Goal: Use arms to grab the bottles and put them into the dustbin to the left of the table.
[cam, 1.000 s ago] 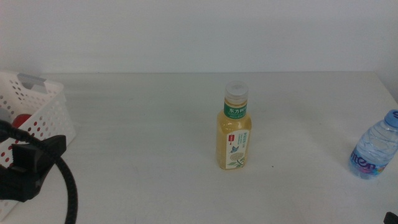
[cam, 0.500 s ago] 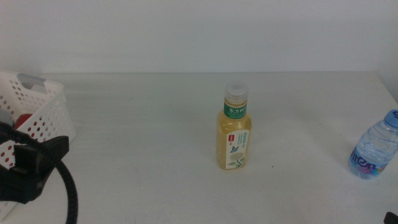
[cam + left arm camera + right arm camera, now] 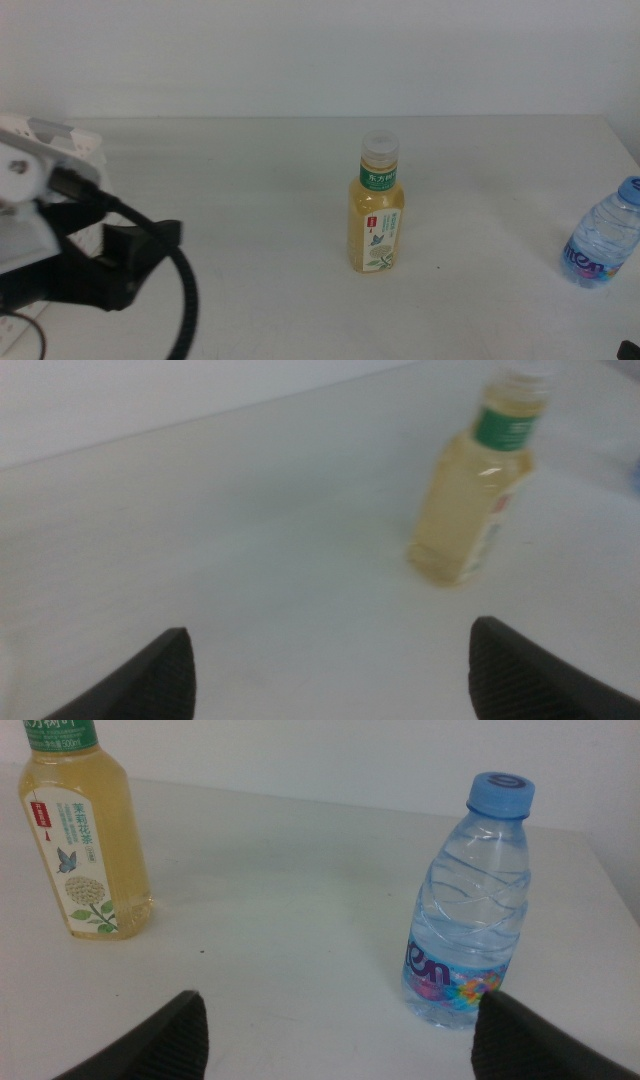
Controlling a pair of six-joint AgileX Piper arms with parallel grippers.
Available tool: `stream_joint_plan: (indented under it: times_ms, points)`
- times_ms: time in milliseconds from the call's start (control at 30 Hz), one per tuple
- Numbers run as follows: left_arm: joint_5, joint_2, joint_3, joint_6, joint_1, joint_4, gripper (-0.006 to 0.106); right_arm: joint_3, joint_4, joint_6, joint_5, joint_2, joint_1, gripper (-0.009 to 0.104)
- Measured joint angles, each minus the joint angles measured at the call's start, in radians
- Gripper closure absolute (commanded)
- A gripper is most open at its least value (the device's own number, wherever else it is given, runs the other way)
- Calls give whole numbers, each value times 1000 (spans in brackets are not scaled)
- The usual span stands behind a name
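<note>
The yellowish tea bottle stands upright mid-table; it also shows in the left wrist view and the right wrist view. The blue-capped water bottle stands upright at the right edge, close in the right wrist view. My left arm is at the left, in front of the white dustbin, which it mostly hides. My left gripper is open and empty, facing the tea bottle from a distance. My right gripper is open and empty, short of the water bottle. The red can is hidden.
The white table runs back to a white wall. A black cable loops down from the left arm toward the front edge. The right arm is out of the middle view.
My left arm has swung to the right from beside the dustbin and now covers most of it. Both bottles have stayed put.
</note>
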Motion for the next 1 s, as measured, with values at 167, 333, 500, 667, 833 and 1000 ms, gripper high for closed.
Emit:
stream_joint_plan:
  times_ms: [167, 333, 500, 667, 833, 1000]
  points:
    - [-25, 82, 4, 332, -10, -316, 10, 0, 1, 0, 0, 0, 0, 25]
    - [-62, 166, 28, 624, -55, -632, 14, 0, 1, 0, 0, 0, 0, 25]
    - [-103, 241, 40, 905, -111, -899, 20, 0, 1, 0, 0, 0, 0, 25]
    - [-118, 288, 41, 1070, -135, -1055, 26, 0, 1, 0, 0, 0, 0, 25]
    - [-129, 294, 41, 1092, -138, -1077, 29, 0, 1, 0, 0, 0, 0, 25]
    - [-144, 296, 43, 1001, -152, -952, 29, 0, 1, 0, 0, 0, 0, 25]
